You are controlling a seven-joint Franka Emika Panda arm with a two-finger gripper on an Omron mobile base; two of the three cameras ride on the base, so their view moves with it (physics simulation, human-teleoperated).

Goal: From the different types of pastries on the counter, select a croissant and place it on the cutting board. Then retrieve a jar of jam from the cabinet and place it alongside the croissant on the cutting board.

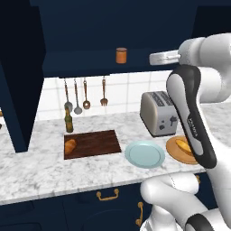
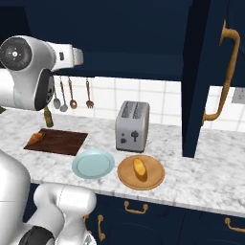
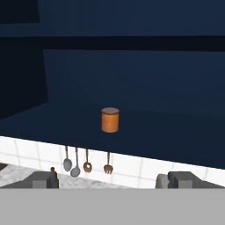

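Note:
The jar of jam (image 3: 110,120), orange-brown with a darker lid, stands upright on the dark shelf of the open navy cabinet (image 1: 90,27). My gripper (image 3: 113,181) is open and empty. It faces the jar from some way off, and the jar shows between and above the fingertips (image 3: 41,180). In the left base view the jar (image 1: 121,55) stands left of my hand (image 1: 162,57). The croissant (image 1: 70,145) lies on the left end of the dark cutting board (image 1: 97,143) on the marble counter (image 1: 54,171). The yellow-orange bun (image 2: 139,168) rests on a round wooden plate (image 2: 154,178).
A toaster (image 1: 158,113) stands at the back right, with a pale blue plate (image 1: 145,154) in front of it. A green-brown bottle (image 1: 68,121) stands behind the board. Utensils (image 1: 85,97) hang on the tiled wall. An open cabinet door (image 2: 201,72) juts out on the right.

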